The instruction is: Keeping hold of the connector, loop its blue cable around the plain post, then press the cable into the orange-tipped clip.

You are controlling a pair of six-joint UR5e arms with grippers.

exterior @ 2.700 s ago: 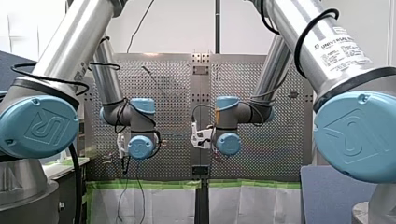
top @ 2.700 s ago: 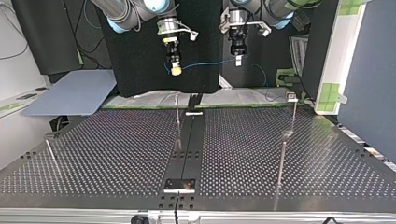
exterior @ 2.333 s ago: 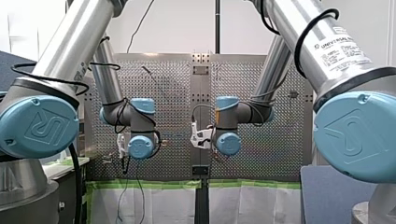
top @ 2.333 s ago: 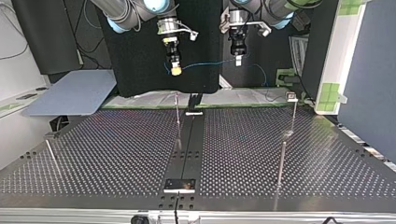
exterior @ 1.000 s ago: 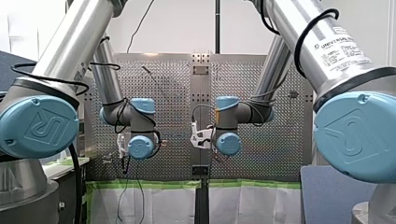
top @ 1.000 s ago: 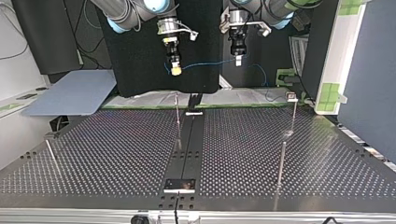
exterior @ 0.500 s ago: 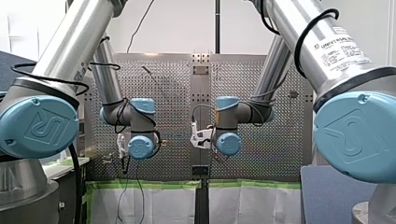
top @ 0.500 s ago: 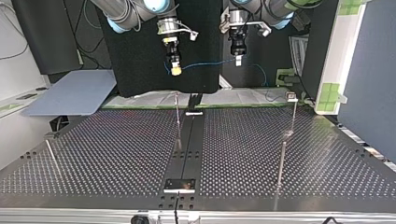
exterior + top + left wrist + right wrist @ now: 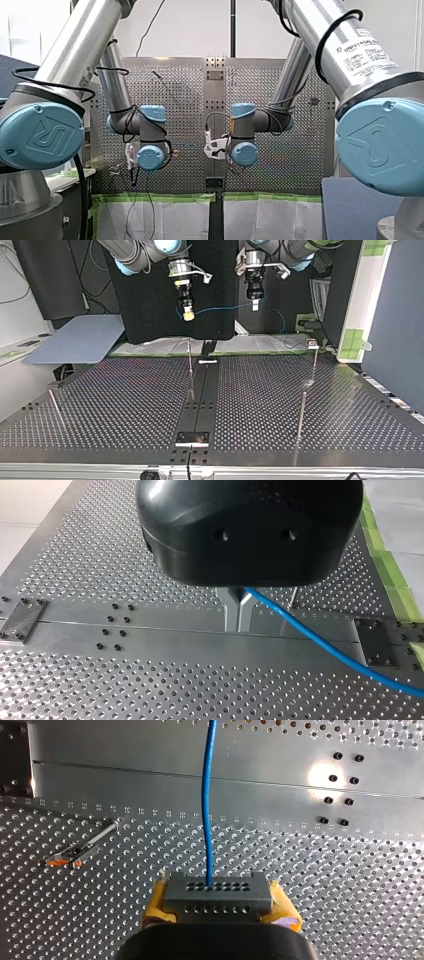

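Above perforated table (image 9: pixel 125 400), right gripper (image 9: pixel 218 903) clamps the connector (image 9: pixel 217 891); left gripper (image 9: pixel 238 616) pinches its blue cable (image 9: pixel 320 642).

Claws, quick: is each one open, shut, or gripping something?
Left claw: shut on the blue cable.
Right claw: shut on the connector.

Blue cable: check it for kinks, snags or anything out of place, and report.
Nothing stands out. The blue cable leaves the connector straight and unkinked, and the connector sits square between the yellow pads of my right gripper. My left gripper pinches the cable farther along.
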